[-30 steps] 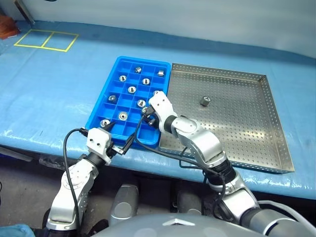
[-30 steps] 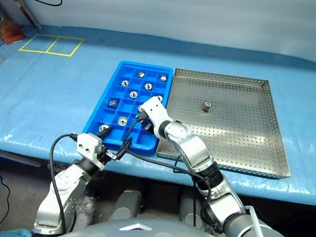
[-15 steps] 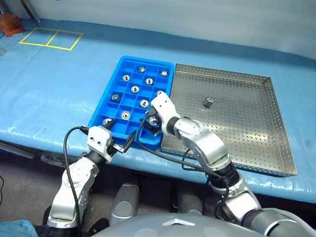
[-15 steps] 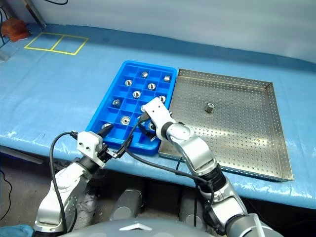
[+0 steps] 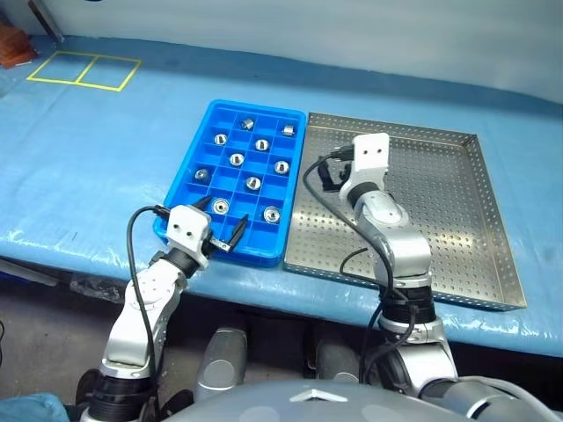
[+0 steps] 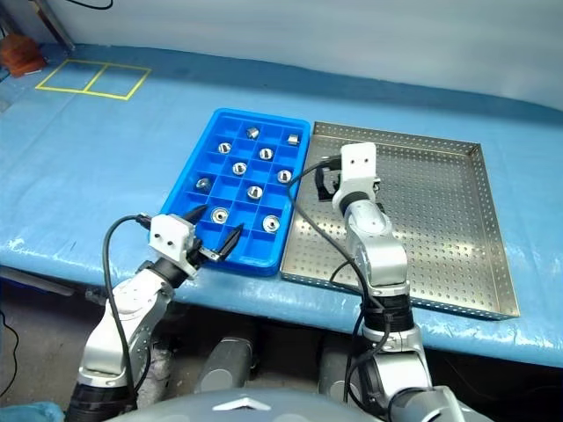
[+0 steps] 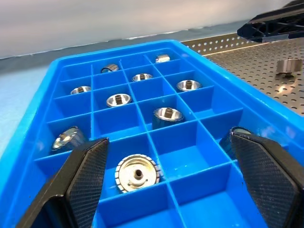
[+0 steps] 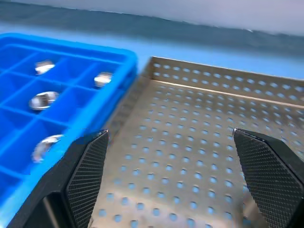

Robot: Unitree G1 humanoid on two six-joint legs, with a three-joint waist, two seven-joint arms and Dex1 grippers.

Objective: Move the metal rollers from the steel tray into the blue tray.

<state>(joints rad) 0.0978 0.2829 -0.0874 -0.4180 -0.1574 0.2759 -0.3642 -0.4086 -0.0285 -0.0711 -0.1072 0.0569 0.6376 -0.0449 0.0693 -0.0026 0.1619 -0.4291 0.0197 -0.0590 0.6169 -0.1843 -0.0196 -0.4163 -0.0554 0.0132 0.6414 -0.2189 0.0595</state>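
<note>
Right gripper [image 8: 169, 134] has let go. A second ago it was closed over the near right-hand cells of the blue tray [image 5: 264, 255]. Now its fingers stand wide apart with nothing between them, and the arm has swung across over the steel tray [image 5: 440, 229]. A metal roller [image 5: 271, 213] now sits in a near right-column cell, where the gripper was working, so I read that drop as done.

Roller positions:
- Ten show in the blue tray from the head camera, one per cell, spread from the far row to the near rows.
- One last roller [image 7: 288, 65] is on the perforated steel floor. It shows in the left wrist view, apart from the blue tray and near the right gripper's black finger. In the head views the right wrist covers that spot.

Left gripper [image 7: 168, 138] is spread wide and empty. It hovers at the near edge of the blue tray and points into it. It has barely moved and is not part of the transfer.

My take is that the task is nearly finished, with one pick left. The right arm is already on the correct side. Next it needs to line up on that last roller, come down and close. The roller is small, round and shiny on bare metal, so an off-centre pinch could make it roll or squirt away.
</note>
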